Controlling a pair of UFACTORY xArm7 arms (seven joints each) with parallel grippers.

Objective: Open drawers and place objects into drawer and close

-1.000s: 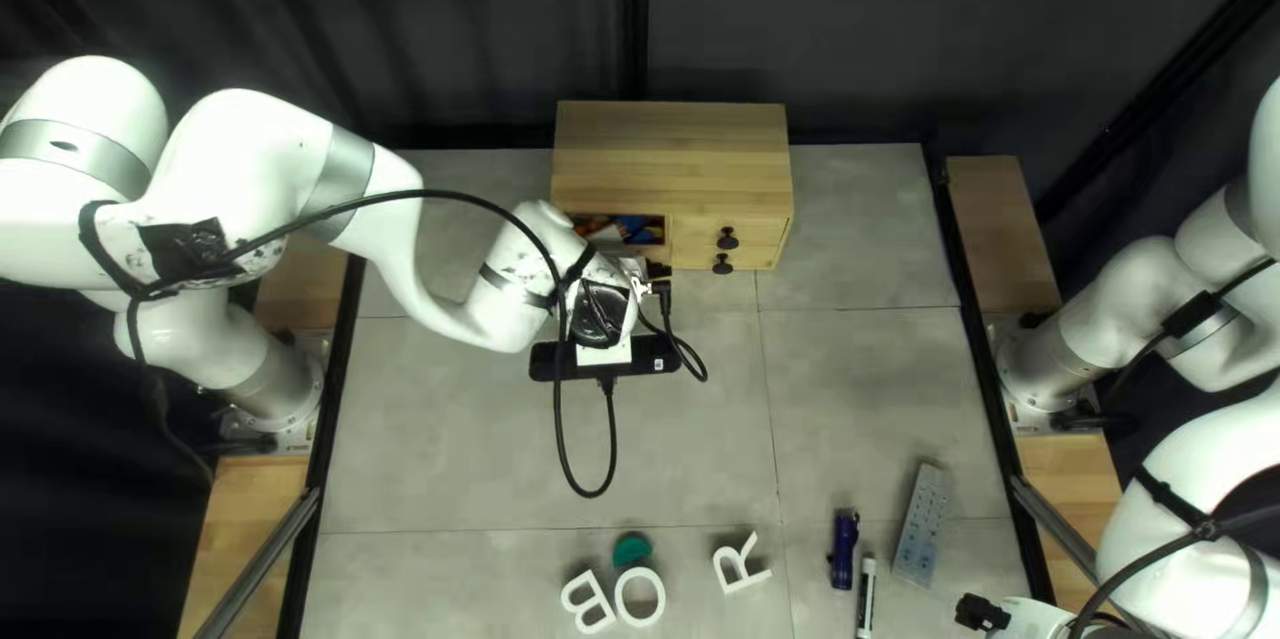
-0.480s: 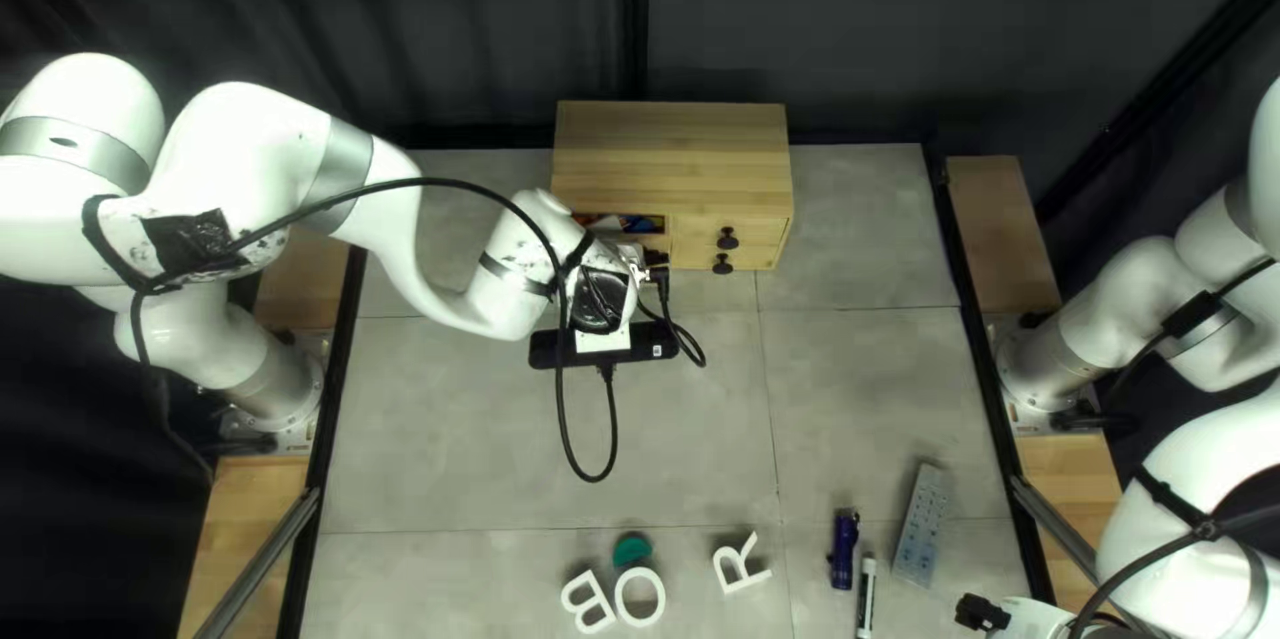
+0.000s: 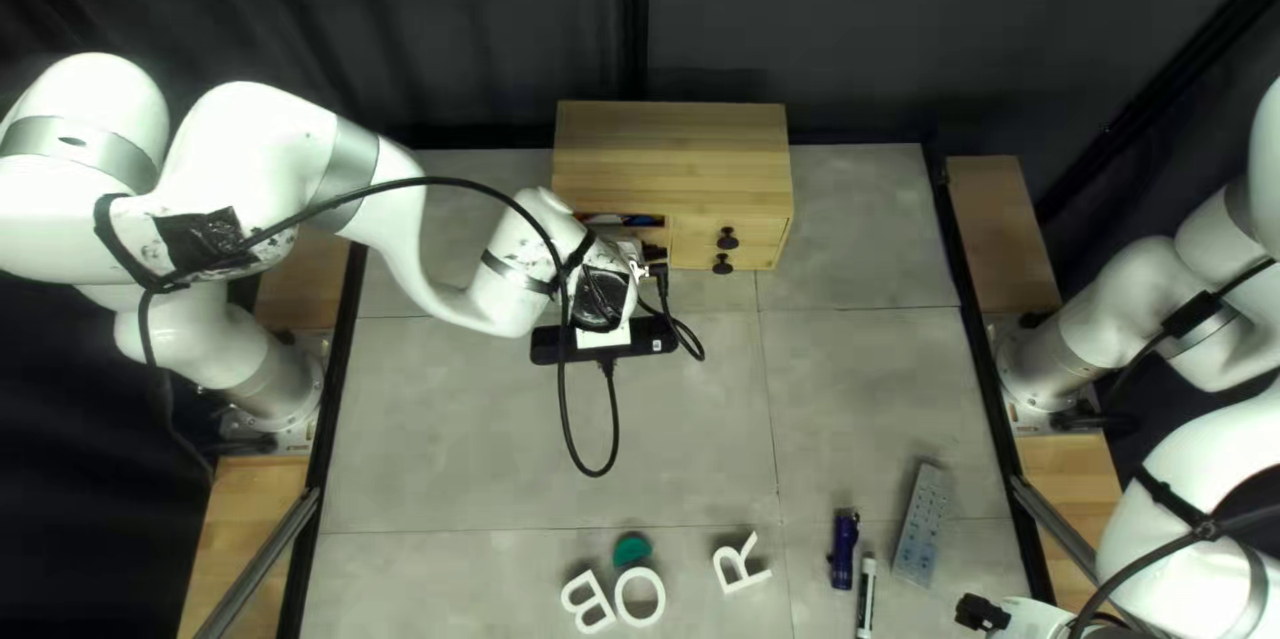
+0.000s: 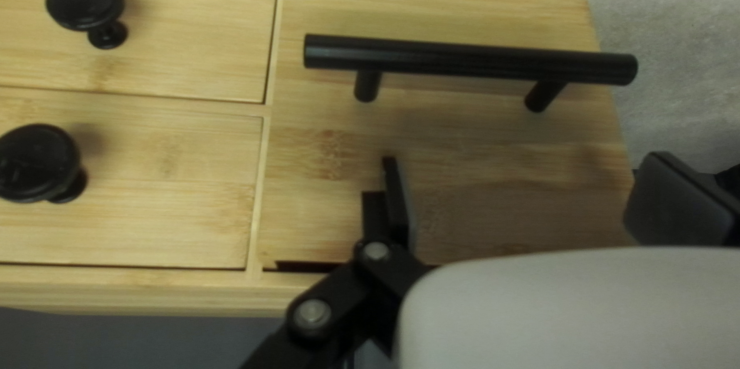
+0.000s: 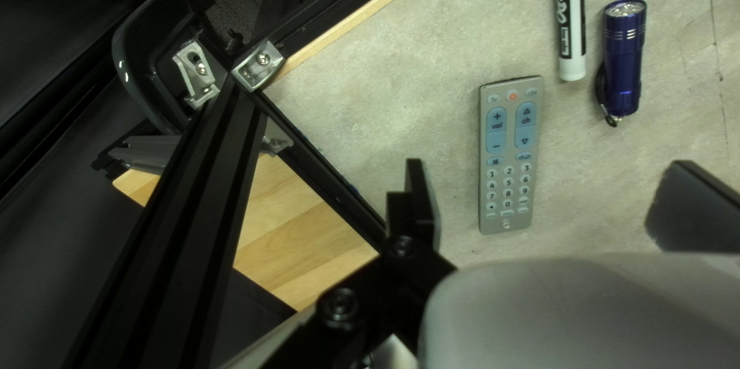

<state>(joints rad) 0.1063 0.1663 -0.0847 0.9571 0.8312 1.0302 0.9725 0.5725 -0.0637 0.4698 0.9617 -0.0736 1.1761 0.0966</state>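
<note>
Handled panel point(image 4: 462, 145) moved nearer shut — cable point(image 3: 615, 431) (black, looped) hangs before it.

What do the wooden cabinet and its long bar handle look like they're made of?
Cabinet: probably bamboo, smooth and pale, judging by its fine, straight grain. Bar handle: likely metal with a black coating, given the faint sheen, though plastic is possible.
</note>
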